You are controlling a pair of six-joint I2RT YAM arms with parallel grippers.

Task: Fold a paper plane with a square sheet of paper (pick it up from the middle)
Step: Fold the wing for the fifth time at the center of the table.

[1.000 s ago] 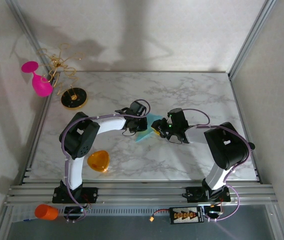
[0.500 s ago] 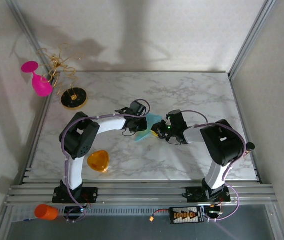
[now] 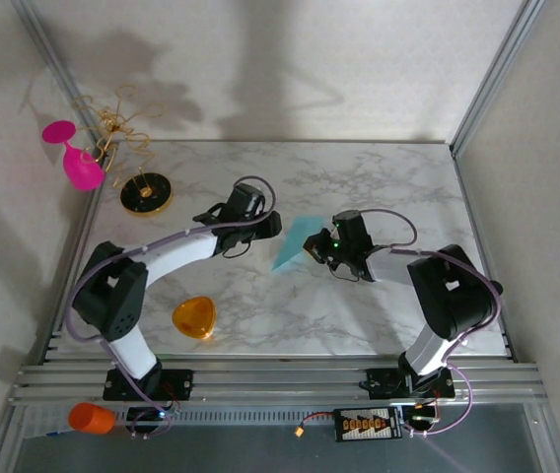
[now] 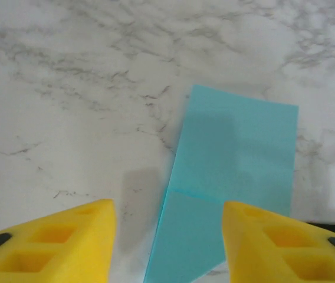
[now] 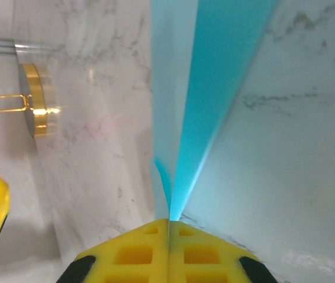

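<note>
Right tool [image 5: 168, 224] pinches a folded teal sheet [image 5: 226, 59].

Pink glass [image 3: 75, 158] tilted by gold wire stand [image 3: 145, 192], far-left corner — orange rounded-triangle piece [image 3: 194, 317] on marble table [image 3: 388, 187].

Around the paper sheet [image 3: 294, 244], bare table [image 3: 369, 182] is left free at 12 and 6 o'clock. The 10 o'clock side is barred by the left gripper [image 3: 272, 225], 3 o'clock by the right gripper [image 3: 313, 247].
</note>
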